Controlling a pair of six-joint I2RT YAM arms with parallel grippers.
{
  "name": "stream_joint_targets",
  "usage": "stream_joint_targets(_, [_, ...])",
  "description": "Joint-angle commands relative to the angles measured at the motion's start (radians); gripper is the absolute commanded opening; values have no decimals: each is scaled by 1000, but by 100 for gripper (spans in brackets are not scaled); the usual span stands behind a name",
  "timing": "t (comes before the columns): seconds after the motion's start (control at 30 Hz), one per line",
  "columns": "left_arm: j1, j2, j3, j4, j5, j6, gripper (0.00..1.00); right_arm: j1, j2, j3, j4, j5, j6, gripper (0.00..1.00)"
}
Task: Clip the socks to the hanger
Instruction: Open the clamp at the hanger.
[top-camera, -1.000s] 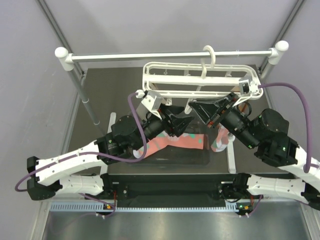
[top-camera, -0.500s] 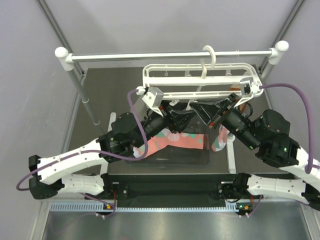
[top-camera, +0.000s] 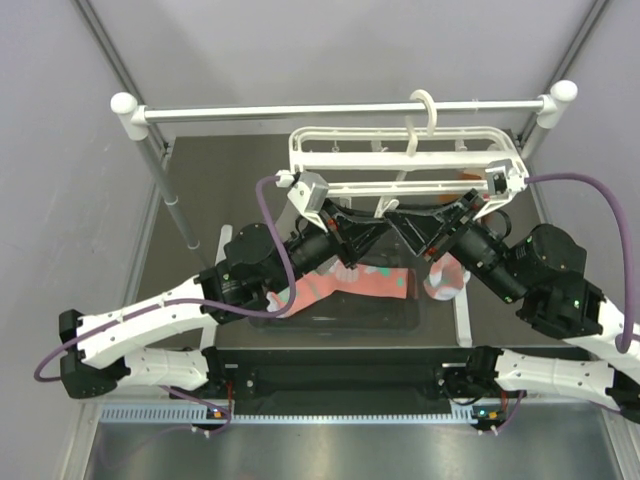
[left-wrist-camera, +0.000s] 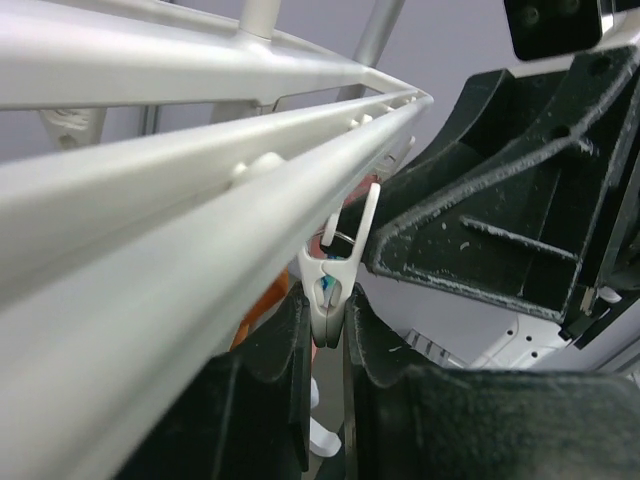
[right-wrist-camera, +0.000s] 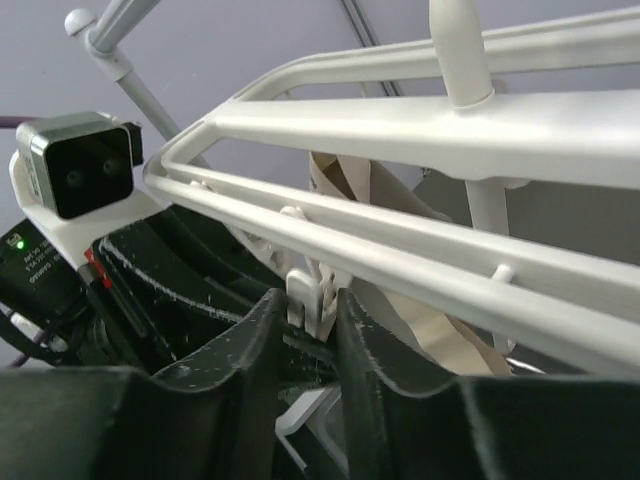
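Socks (top-camera: 372, 281): one lying flat on the dark table (top-camera: 220, 170), the other hanging from the hanger's right end. The one on the table is not clipped. One salmon length shows between the arms and a mint-tipped end shows further right. The rest is covered by the arms.

Hanger (top-camera: 350, 132): above and behind the socks, with its hook (top-camera: 425, 108) over the metal rail (top-camera: 300, 111). The wrist views cut off the frame ends.

Left gripper (top-camera: 372, 228): raised to the hanger's near rail. The left wrist view shows its fingers drawn narrow, pinching the lower end of a dangling clip (left-wrist-camera: 330, 285).

Right gripper (top-camera: 400, 222): tip to tip with the left under the same rail. In the right wrist view its fingers are also close together, with a clip pressed between them. I can't tell whether it is the same clip.

A beige cloth (right-wrist-camera: 400, 215) hangs behind the rails, partly hidden. From overhead both grippers' tips merge into one black mass.
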Motion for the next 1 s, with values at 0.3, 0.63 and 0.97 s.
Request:
stream_joint_targets(0.3, [29,-41,-11,87,89,-269,0,7,-8,33,-48,-9,-49,37])
stream_joint_targets(0.63, [29,-69,-80,186,104,-342,0,5,10,21,44,-10,3,64])
stream_joint_targets(0.97, [29,-63,-92,222,115,-349,0,7,49,3,131,11,55,54])
